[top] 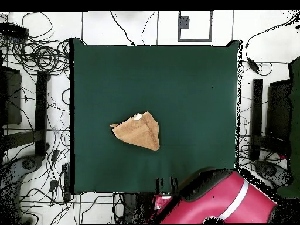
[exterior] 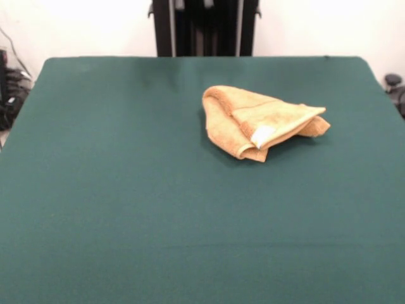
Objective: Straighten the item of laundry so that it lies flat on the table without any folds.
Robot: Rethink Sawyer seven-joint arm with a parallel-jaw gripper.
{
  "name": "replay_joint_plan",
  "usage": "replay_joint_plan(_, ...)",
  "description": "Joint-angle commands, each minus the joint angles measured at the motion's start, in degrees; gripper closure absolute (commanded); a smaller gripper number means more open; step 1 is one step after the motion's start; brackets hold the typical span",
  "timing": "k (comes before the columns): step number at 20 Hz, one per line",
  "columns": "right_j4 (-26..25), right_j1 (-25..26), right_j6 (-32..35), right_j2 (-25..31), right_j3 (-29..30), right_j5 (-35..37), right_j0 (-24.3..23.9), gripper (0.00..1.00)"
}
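Pincer barely visible; towel folded on table.

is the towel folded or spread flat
Folded. The towel lies bunched on the table in a rough triangle, with layers doubled over each other, a raised hem edge and its white tag tucked at a fold.

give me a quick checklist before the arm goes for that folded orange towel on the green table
1. Small tan-orange terry towel fully on the dark green felt table: ok.
2. Towel lying flat: not ok, it is folded over into a rough triangle.
3. White tag visible as a landmark: ok, on the camera-side edge in the front view.
4. Table around the towel free of other things: ok.
5. Red and black arm drawn back at the base-side table edge, off the towel: ok.
6. Gripper open: ok.
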Motion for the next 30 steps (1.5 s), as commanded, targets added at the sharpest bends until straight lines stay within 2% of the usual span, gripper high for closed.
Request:
replay_joint_plan(1, 0.0, 19.0, 3.6, -3.4, -8.0, 16.5, 1.8, 0.00)
replay_joint_plan(7, 2.8, 24.1, 7.5, -4.2, -11.1, 10.5, 4.3, 0.00)
replay_joint_plan(9, 4.0, 23.5, 9.7, -3.7, -11.4, 13.1, 5.8, 0.00)
replay_joint_plan(12, 3.1, 19.2, 14.0, -1.8, -11.6, 23.6, 8.8, 0.00)
replay_joint_plan(16, 1.8, 15.1, 16.0, 1.5, -12.3, 31.3, 10.1, 0.00)
replay_joint_plan(21, -0.4, 10.9, 18.1, 7.9, -13.7, 40.5, 9.3, 0.00)
replay_joint_plan(24, -0.7, 6.0, 19.8, 12.2, -9.8, 45.7, 7.9, 0.00)
replay_joint_plan(26, 2.5, 3.6, 19.0, 13.2, -5.8, 46.2, 7.7, 0.00)
replay_joint_plan(30, 5.6, 4.0, 18.9, 14.6, -2.5, 42.8, 7.2, 0.00)
